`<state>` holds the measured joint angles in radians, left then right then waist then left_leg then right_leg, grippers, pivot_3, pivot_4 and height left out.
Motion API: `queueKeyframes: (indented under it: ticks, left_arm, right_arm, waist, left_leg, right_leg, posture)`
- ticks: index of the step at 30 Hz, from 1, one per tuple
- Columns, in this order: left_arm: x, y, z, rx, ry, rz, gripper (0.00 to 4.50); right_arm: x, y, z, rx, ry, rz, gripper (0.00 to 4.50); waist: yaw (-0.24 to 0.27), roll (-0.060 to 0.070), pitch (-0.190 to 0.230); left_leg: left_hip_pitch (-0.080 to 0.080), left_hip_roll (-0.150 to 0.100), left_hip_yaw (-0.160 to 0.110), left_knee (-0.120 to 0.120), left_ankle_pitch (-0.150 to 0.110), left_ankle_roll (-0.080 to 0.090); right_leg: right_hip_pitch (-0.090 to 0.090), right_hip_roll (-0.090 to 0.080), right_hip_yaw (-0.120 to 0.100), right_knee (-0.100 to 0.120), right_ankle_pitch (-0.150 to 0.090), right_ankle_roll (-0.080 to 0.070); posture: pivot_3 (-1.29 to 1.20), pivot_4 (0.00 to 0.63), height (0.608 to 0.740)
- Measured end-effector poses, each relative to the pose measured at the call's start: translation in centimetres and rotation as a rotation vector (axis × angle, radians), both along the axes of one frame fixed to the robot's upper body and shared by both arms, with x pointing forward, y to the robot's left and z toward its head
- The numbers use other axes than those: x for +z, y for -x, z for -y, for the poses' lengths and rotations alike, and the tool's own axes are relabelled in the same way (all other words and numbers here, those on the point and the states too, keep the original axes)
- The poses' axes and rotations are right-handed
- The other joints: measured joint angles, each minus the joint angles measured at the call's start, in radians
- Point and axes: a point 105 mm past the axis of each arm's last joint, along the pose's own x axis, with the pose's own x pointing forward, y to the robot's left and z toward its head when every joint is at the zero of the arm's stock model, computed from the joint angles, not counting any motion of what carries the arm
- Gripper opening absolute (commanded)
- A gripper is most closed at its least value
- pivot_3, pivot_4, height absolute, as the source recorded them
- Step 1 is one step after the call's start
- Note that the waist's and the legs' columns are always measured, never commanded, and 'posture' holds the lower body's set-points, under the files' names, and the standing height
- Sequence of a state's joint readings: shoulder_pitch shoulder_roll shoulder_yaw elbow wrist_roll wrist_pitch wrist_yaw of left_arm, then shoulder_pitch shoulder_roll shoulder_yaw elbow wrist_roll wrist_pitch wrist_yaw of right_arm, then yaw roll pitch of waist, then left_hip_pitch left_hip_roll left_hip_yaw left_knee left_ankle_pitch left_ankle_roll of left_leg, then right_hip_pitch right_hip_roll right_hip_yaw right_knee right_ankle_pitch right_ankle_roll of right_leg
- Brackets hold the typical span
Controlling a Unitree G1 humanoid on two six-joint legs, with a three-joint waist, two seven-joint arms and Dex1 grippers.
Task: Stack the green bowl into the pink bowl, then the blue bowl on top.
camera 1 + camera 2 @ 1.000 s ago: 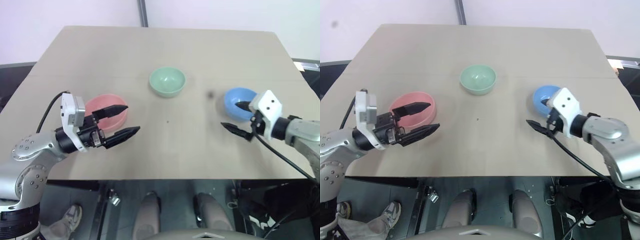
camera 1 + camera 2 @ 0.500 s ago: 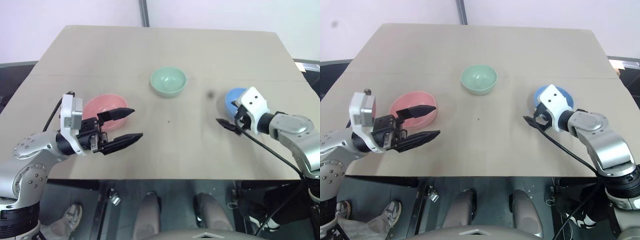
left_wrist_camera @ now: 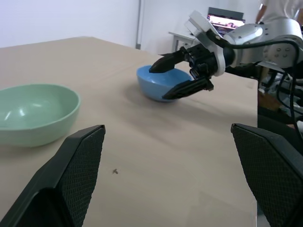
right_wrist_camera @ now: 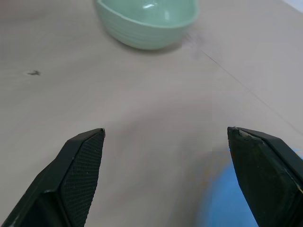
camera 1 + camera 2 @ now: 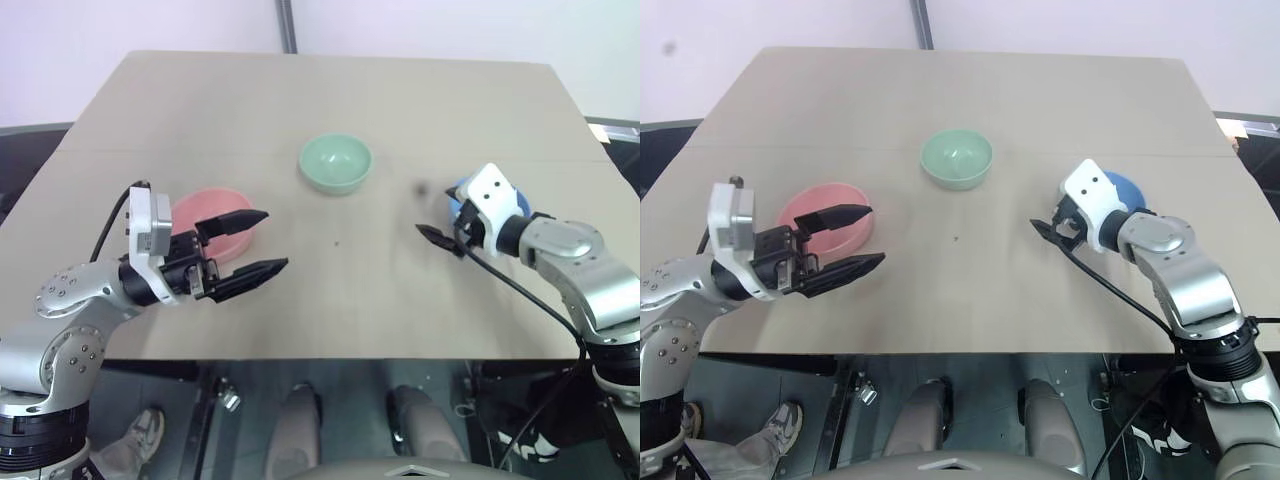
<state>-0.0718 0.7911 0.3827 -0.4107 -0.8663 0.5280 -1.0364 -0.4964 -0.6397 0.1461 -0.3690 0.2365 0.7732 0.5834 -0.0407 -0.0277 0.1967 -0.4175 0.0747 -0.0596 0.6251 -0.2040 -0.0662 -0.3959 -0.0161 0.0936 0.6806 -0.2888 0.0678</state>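
Note:
The green bowl (image 5: 335,163) stands upright at the middle of the table's far half. Toward the left sits the pink bowl (image 5: 205,213), with my left gripper (image 5: 275,240) open just at its near-right side, one finger over the rim and nothing held. On the right, the blue bowl (image 5: 1125,186) is partly hidden behind my right wrist. My right gripper (image 5: 437,225) is open and empty, just left of the blue bowl and pointing toward the table's middle. The right wrist view looks between its fingers (image 4: 80,175) at the green bowl (image 4: 147,21), with the blue bowl's (image 4: 227,203) edge close by.
The beige table (image 5: 330,90) has bare surface between the three bowls. A small dark speck (image 5: 336,241) lies near its middle. Beyond the table's right edge the left wrist view shows a monitor (image 3: 226,21) and a person (image 3: 279,7).
My right gripper has moved left from beside the blue bowl toward the table's middle, still open. The left gripper has stayed put by the pink bowl.

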Motion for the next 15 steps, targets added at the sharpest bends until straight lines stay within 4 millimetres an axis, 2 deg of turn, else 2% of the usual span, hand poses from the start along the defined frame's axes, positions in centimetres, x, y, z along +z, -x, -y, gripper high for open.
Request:
queueKeyframes:
  ticks: [3,6,8,9,10,11,12,15]
  left_arm:
    - [-0.5,0.0,-0.2,0.024,-0.009,-0.02,4.5]
    - [-0.9,-0.7,-0.7,0.145,-0.061,-0.007,4.5]
    - [-1.3,-2.0,-1.5,0.345,-0.184,0.037,4.5]
    - [-1.9,-3.1,-2.8,0.524,-0.336,0.045,4.5]
    - [-1.9,-3.2,-2.9,0.532,-0.342,0.045,4.5]
    - [-2.0,-3.9,-3.9,0.636,-0.416,0.047,4.5]
    - [-2.0,-4.2,-4.1,0.666,-0.475,0.043,4.5]
    - [-2.5,-4.6,-4.0,0.678,-0.655,0.01,4.5]
  right_arm:
    - [0.0,0.1,-0.3,0.02,0.001,0.006,4.48]
    - [0.4,0.3,-1.0,0.085,-0.038,0.022,4.48]
    - [1.0,2.0,-2.4,0.234,-0.137,0.024,4.48]
    - [1.3,3.7,-3.2,0.351,-0.204,0.002,4.48]
    - [1.3,3.8,-3.3,0.356,-0.207,0.002,4.48]
    - [1.9,4.7,-3.4,0.413,-0.236,0.005,4.48]
    - [2.1,4.9,-3.2,0.432,-0.244,0.006,4.48]
    - [2.9,5.8,-3.0,0.48,-0.26,0.025,4.48]
  waist:
    - [0.0,0.0,0.0]
    - [-0.001,0.0,0.0]
    - [0.0,0.0,0.0]
    - [0.002,0.0,0.0]
    - [0.002,0.0,0.0]
    - [0.002,0.0,0.0]
    - [0.003,-0.001,0.0]
    - [0.003,-0.001,0.0]
  left_leg:
    - [0.0,0.0,0.0,0.0,0.0,0.0]
    - [0.0,0.0,0.0,0.0,0.0,0.0]
    - [0.0,0.0,-0.001,0.0,0.0,0.0]
    - [0.0,0.0,-0.002,0.0,0.0,0.0]
    - [0.0,0.0,-0.002,0.0,0.0,0.0]
    - [0.0,0.0,-0.001,0.0,0.0,0.0]
    - [0.0,0.0,-0.002,0.001,0.0,0.0]
    - [0.0,0.0,-0.002,0.002,0.0,0.0]
  right_leg:
    - [0.0,0.0,0.0,0.0,0.0,0.0]
    - [0.0,0.0,0.0,0.0,0.0,0.0]
    - [0.0,0.0,0.0,0.0,0.0,0.0]
    - [0.0,0.0,-0.001,0.0,0.0,0.0]
    - [0.0,0.0,-0.001,0.0,0.0,0.0]
    - [0.0,0.0,-0.001,0.001,0.0,0.0]
    - [0.0,0.0,-0.002,0.001,0.0,0.0]
    - [0.001,0.0,-0.002,0.002,0.0,0.0]
  posture:
    - [0.0,0.15,0.74]
    - [0.0,0.15,0.74]
    - [0.0,0.15,0.74]
    - [0.0,0.15,0.74]
    - [0.0,0.15,0.74]
    - [0.0,0.15,0.74]
    - [0.0,0.15,0.74]
    - [0.0,0.15,0.74]
